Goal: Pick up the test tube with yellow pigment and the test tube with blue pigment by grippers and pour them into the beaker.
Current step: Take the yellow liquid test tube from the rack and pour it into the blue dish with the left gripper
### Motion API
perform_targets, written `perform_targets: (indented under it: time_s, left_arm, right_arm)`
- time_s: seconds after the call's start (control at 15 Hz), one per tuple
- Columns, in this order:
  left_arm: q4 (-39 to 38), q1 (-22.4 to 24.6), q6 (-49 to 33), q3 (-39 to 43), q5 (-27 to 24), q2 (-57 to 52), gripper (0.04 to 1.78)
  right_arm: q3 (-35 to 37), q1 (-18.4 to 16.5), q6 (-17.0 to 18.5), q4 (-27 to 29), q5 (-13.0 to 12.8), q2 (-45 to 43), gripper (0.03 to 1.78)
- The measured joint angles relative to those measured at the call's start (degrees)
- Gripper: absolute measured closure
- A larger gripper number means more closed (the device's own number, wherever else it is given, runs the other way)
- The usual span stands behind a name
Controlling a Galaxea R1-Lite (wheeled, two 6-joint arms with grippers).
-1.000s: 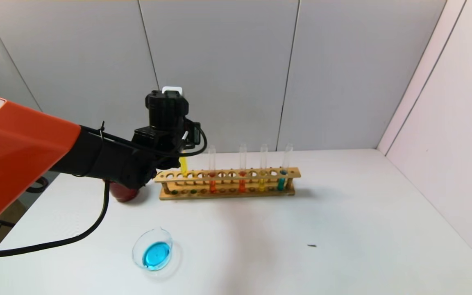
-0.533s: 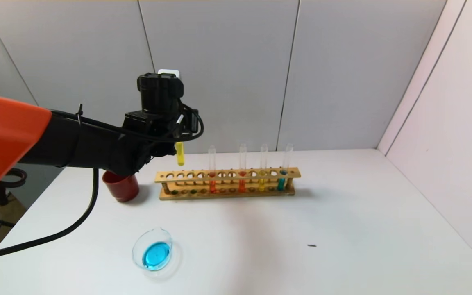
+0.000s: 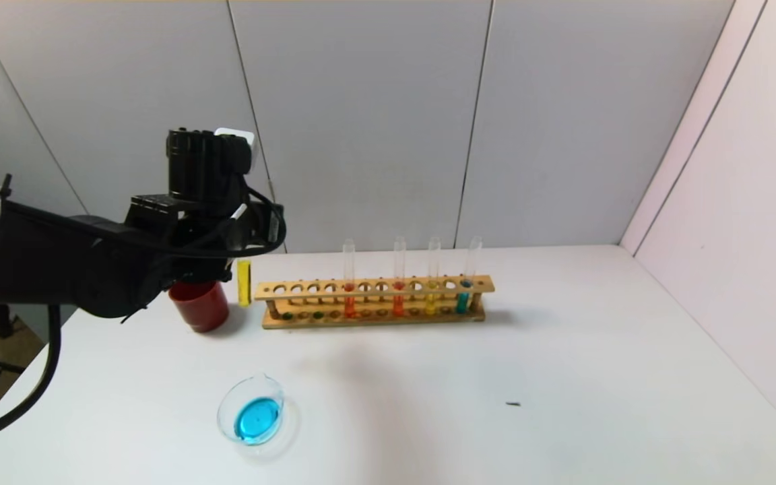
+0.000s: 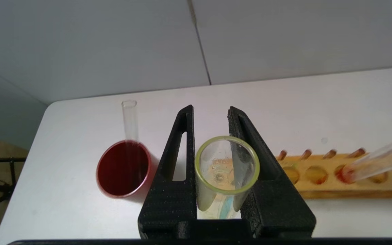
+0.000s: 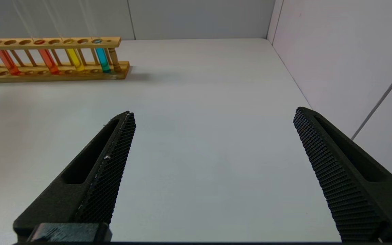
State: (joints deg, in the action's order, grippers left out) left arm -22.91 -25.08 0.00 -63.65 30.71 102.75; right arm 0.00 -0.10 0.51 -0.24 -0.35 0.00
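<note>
My left gripper (image 3: 242, 259) is shut on the test tube with yellow pigment (image 3: 244, 283) and holds it upright in the air between the red cup and the left end of the rack. In the left wrist view the tube's open rim (image 4: 226, 191) sits between the two black fingers (image 4: 182, 143). The beaker (image 3: 251, 409) stands near the front left of the table with blue liquid in it. A tube with teal liquid stands at the right end of the rack. My right gripper (image 5: 214, 112) is open and empty, low over bare table on the right.
A wooden rack (image 3: 374, 288) holds two orange tubes, a golden-yellow one and a teal one (image 3: 462, 300). A dark red cup (image 3: 201, 306) stands left of the rack with an empty clear tube (image 4: 129, 117) in it. Walls stand behind and to the right.
My left gripper has lifted the yellow tube out of the rack, carried it left and lowered it a little, so it now hangs beside the red cup.
</note>
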Motion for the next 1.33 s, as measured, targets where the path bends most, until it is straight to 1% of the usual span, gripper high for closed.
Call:
perform_targets:
  time_s: [0.27,0.47,0.8,1.0,1.2,1.33]
  left_arm:
    - [-0.1,2.4,1.1,8.7,-2.1,-5.1,1.45]
    - [-0.2,4.6,4.5,14.1,-3.1,-7.7,1.45]
    - [0.2,5.8,12.6,20.1,-3.4,-11.0,1.45]
    - [0.3,6.0,14.8,22.7,-3.3,-11.7,1.45]
    - [0.6,6.6,15.7,23.7,-3.3,-11.7,1.45]
    - [1.7,6.8,18.5,24.6,-3.3,-11.8,1.45]
  right_arm:
    - [0.0,0.0,0.0,0.0,0.0,0.0,0.11]
    - [0.0,0.0,0.0,0.0,0.0,0.0,0.11]
    - [0.0,0.0,0.0,0.0,0.0,0.0,0.11]
    - [0.0,0.0,0.0,0.0,0.0,0.0,0.11]
    - [0.0,0.0,0.0,0.0,0.0,0.0,0.11]
    - [0.0,0.0,0.0,0.0,0.0,0.0,0.11]
